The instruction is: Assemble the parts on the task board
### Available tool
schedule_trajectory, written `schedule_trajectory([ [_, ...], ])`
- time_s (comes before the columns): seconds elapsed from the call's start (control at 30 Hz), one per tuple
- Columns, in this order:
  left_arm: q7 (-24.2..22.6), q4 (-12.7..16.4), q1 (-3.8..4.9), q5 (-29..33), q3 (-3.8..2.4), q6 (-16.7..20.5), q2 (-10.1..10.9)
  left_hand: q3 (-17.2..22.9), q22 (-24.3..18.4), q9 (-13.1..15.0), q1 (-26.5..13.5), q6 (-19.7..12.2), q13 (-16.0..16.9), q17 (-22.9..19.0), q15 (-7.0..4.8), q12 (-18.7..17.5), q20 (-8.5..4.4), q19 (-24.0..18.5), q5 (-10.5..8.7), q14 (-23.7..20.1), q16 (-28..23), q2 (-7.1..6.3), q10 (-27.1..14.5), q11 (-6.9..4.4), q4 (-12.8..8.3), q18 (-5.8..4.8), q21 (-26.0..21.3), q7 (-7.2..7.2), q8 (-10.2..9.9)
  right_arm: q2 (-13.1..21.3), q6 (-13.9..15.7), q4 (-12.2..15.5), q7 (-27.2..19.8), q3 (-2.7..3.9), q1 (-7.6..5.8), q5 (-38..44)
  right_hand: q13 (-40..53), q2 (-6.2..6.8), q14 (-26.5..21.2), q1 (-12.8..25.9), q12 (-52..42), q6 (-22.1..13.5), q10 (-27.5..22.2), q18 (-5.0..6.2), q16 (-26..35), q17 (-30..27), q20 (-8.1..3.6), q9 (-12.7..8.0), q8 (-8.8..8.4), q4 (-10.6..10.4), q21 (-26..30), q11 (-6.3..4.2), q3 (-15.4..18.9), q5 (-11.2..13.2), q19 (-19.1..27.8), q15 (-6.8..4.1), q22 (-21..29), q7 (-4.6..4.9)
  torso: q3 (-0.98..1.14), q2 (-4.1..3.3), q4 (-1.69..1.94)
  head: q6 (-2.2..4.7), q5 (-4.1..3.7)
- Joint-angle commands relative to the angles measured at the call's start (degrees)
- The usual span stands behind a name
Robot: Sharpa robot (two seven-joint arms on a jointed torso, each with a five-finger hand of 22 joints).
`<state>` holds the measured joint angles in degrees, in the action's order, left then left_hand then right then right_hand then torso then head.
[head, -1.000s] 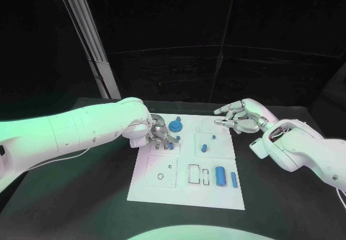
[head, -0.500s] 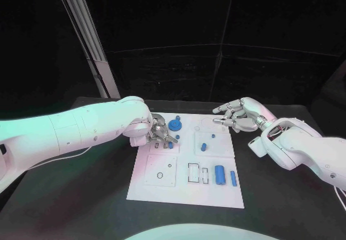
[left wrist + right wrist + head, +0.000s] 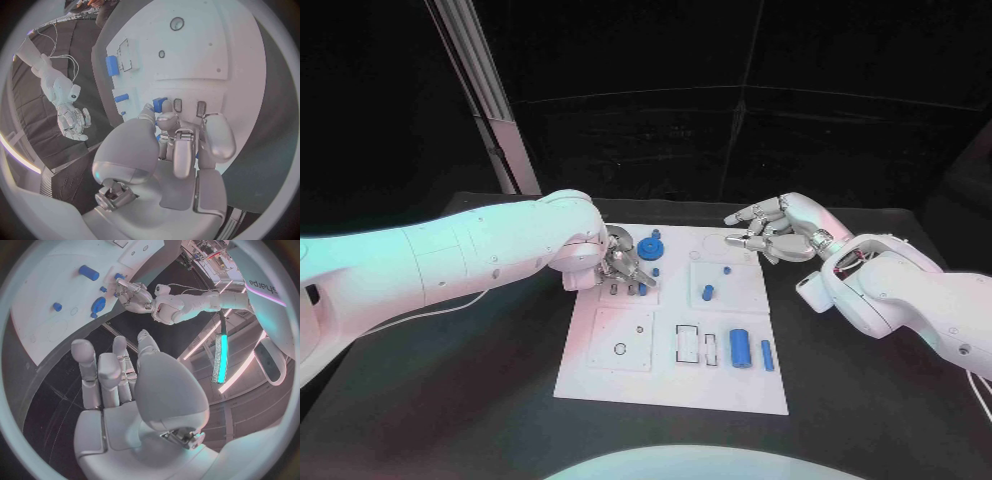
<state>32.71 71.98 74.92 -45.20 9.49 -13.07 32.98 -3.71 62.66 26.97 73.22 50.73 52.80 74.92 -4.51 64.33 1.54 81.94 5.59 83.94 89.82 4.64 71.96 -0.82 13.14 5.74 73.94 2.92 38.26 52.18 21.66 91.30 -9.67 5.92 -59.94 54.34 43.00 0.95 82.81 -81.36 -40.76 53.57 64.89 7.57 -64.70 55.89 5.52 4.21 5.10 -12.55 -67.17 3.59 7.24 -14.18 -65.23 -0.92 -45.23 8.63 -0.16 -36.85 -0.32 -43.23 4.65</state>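
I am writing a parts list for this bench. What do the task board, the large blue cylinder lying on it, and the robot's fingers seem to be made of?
The task board looks like matte white plastic or painted sheet: flat, even, without glare. The large blue cylinder looks like smooth moulded plastic, uniform in colour, though coated metal is possible. The left hand has fingers that look like satin silver metal or metallised plastic, with soft highlights.

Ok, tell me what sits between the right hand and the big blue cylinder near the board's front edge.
A raised white plate with two small blue pegs. The right hand hovers empty off the task board's far right corner; the big blue cylinder lies in the open on the board.
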Motion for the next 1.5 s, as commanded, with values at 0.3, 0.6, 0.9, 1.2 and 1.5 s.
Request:
schedule_trajectory([
  [0.3,-0.2,0.6,0.09,-0.2,0.01,-0.3,0.4,8.7,0.2,0.2,6.9,-1.6,-0.4,15.1,-0.95,-0.6,-0.73,0.3,0.75,6.1,0.2,1.30,-0.2,-1.09,-4.0,-0.76,0.2,-0.67,0.0,-0.3,-1.0,-0.2,-0.1,0.05,-0.11,-0.2,-0.1,-0.51,1.1,-0.5,-0.1,0.3,0.7,0.56,-1.8,2.9,-0.12,0.0,0.10,-0.1,-0.4,-0.15,0.8,-0.4,-1.1,-0.01,-1.3,-0.04,0.04,0.03,0.04,-0.12,-0.15],
  [0.6,-1.7,2.2,0.08,-0.2,0.01,1.9,2.0,37.6,0.5,2.6,0.3,-2.4,-1.4,15.1,-0.64,-1.3,-0.27,0.3,4.34,6.1,0.2,-8.60,0.7,-0.51,-7.7,-0.82,0.0,0.15,2.4,-0.4,-1.1,-0.4,-0.2,0.04,-0.10,-0.2,-0.1,-0.51,1.0,-0.5,-0.1,0.3,0.7,0.59,-1.6,2.7,-0.13,0.0,0.09,-0.1,-0.3,-0.15,0.9,-0.4,-1.0,-0.01,-1.2,-0.04,0.07,0.07,0.17,-0.10,-0.19],
  [0.9,-2.6,3.9,0.06,-0.2,0.02,5.2,4.0,42.8,1.0,3.8,-3.0,-2.6,-1.0,15.1,-0.59,-0.8,-0.42,0.4,6.19,6.1,0.2,-10.63,1.2,-0.70,-10.2,-0.83,0.2,-0.06,3.8,-0.5,-1.2,-0.6,-0.3,0.04,-0.10,-0.2,-0.1,-0.51,1.0,-0.5,-0.1,0.3,0.7,0.60,-1.6,2.6,-0.13,0.0,0.09,-0.1,-0.3,-0.14,0.9,-0.4,-1.0,-0.01,-1.1,-0.04,0.06,0.01,0.10,-0.13,-0.01],
  [1.2,-3.1,5.0,0.03,-2.1,0.04,7.8,5.1,44.1,1.5,4.2,-4.1,-2.6,-0.8,15.1,-0.64,-0.6,-0.47,0.6,8.01,6.1,0.2,-11.24,1.5,-0.78,-11.2,-0.91,0.4,-0.11,4.3,-0.5,-1.2,-0.7,-0.4,0.03,-0.10,-0.2,-0.1,-0.52,1.0,-0.4,-0.1,0.3,0.7,0.60,-1.5,2.6,-0.13,-0.1,0.07,-0.2,-0.2,-0.13,1.0,-0.5,-1.0,0.00,-1.0,-0.02,0.06,-0.01,0.08,-0.18,0.21],
  [1.5,-2.6,5.3,-0.11,-7.5,0.08,8.5,4.8,44.3,1.8,4.3,-4.2,-2.5,-0.7,15.1,-0.66,-0.5,-0.48,0.7,8.15,6.1,0.2,-11.36,1.6,-0.80,-11.5,-0.96,0.6,-0.14,4.4,-0.6,-1.2,-0.9,-0.7,0.03,-0.09,-0.2,-0.1,-0.59,1.1,-0.3,-0.2,0.3,0.6,0.60,-1.5,2.7,-0.13,-0.1,0.06,-0.4,-0.2,-0.11,1.2,-0.6,-1.0,0.01,-1.0,-0.01,0.02,-0.05,-0.02,-0.26,0.36],
])
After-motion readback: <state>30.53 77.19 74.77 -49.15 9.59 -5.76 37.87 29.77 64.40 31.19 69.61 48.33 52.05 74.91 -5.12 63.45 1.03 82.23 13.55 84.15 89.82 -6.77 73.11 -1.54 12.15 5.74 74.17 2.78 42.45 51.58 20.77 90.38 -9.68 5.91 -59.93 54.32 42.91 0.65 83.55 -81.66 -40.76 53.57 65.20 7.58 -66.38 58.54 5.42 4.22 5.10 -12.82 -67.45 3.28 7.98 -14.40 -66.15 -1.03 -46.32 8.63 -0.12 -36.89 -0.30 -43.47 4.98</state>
